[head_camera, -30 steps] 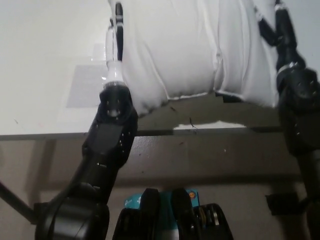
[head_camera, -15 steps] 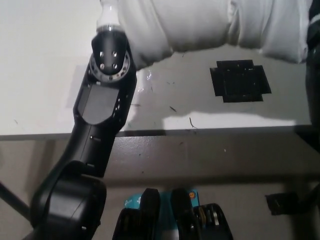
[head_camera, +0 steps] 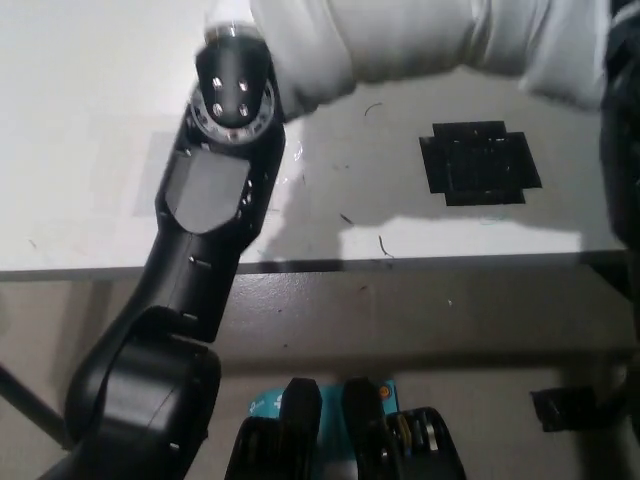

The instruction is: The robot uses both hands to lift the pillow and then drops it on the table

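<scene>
The white pillow (head_camera: pixel 400 40) hangs above the white table (head_camera: pixel 80 150), and only its lower edge shows along the top of the head view. My left arm reaches up along the pillow's left end. Just the base of the white left hand (head_camera: pixel 226 18) shows at the top edge, against the pillow, and its grip is cut off. My black right arm (head_camera: pixel 622 150) runs up the right edge beside the pillow's right end, with the right hand out of the picture.
A black cross-shaped patch (head_camera: pixel 481 165) lies on the table under the pillow, with small scuff marks near it. A pale taped rectangle (head_camera: pixel 150 175) sits left of my left arm. The table's front edge (head_camera: pixel 400 264) crosses the middle, floor below.
Both arms have gone up and the pillow has risen with them toward the picture's top. The black patch that it covered a second ago now lies bare.
</scene>
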